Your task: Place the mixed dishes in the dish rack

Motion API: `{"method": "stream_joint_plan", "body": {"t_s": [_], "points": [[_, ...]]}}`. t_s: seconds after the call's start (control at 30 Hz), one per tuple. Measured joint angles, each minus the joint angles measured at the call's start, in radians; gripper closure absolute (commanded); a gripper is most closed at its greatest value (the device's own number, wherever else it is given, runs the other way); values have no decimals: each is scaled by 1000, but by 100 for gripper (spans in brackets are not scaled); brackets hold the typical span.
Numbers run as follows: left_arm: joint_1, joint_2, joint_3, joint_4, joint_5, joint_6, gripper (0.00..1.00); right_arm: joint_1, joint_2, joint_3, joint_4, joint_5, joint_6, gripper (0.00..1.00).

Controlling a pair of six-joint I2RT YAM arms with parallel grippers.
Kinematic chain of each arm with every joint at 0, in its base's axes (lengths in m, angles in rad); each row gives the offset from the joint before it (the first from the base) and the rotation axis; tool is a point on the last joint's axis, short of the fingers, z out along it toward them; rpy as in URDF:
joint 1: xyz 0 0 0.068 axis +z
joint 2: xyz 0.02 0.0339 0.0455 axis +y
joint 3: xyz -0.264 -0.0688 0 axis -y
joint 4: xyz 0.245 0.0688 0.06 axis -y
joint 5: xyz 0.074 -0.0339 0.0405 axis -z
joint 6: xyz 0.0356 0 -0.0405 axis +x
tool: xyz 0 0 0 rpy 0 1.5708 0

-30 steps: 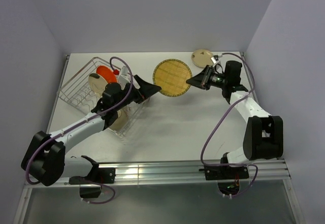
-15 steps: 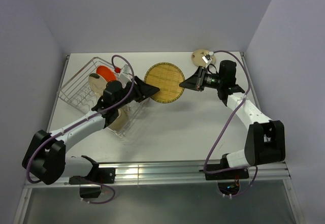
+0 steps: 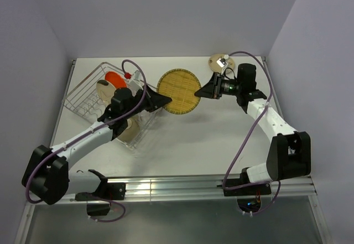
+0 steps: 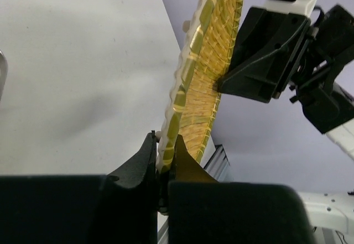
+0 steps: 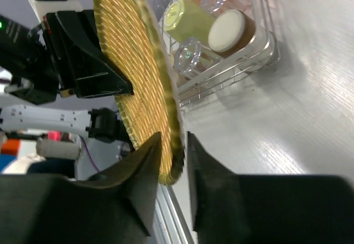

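Tan woven-look plate (image 3: 178, 91), round, ribbed weave, silver wire rack (image 3: 80, 92)

No words, numbers, labels or signs are being shown clearly enough to be read in any view.

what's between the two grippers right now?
The tan woven plate: left gripper pinching one rim, right gripper straddling the opposite rim. Top view.

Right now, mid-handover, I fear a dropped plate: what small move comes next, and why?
Probably close the right gripper on the plate. The left gripper is shut on the opposite rim, and the right jaws stand slightly apart, so the right should grip the plate before the left lets go.
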Motion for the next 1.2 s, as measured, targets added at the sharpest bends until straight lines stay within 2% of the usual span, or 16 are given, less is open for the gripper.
{"method": "stream_joint_plan", "body": {"t_s": [0.03,0.17,0.37,0.47,0.5,0.53,0.63,0.67,0.7,0.77,0.8,0.9,1.0,1.2], "points": [[0,-11,0,-12,8,17,100,4,1,13,-11,-13,-34,61],[-2,-43,-8,-19,45,55,100,22,6,64,-43,-57,-134,53],[-2,-80,-45,-18,69,74,100,55,50,137,-65,-105,-226,54],[-2,-84,-56,-29,74,77,100,74,82,164,-92,-115,-270,78],[-2,-89,-56,-36,75,80,100,77,90,170,-105,-112,-285,93],[-2,-97,-56,-46,73,85,100,77,98,178,-119,-113,-294,100],[-1,-123,-63,-66,65,100,99,86,116,211,-172,-125,-317,100],[0,-132,-66,-69,61,102,95,91,117,221,-185,-124,-327,100],[0,-142,-69,-72,57,102,72,96,117,232,-198,-122,-337,100],[1,-165,-71,-88,45,109,49,109,118,257,-216,-124,-360,100],[2,-184,-71,-101,30,119,32,119,118,269,-226,-119,-375,100],[5,-270,-70,-168,-32,152,13,145,127,304,-243,-111,-387,100],[6,-403,-64,-271,-138,188,7,165,159,369,-247,-89,-381,100],[7,-663,-6,-497,-373,269,4,216,275,591,-266,18,-365,100]]}}
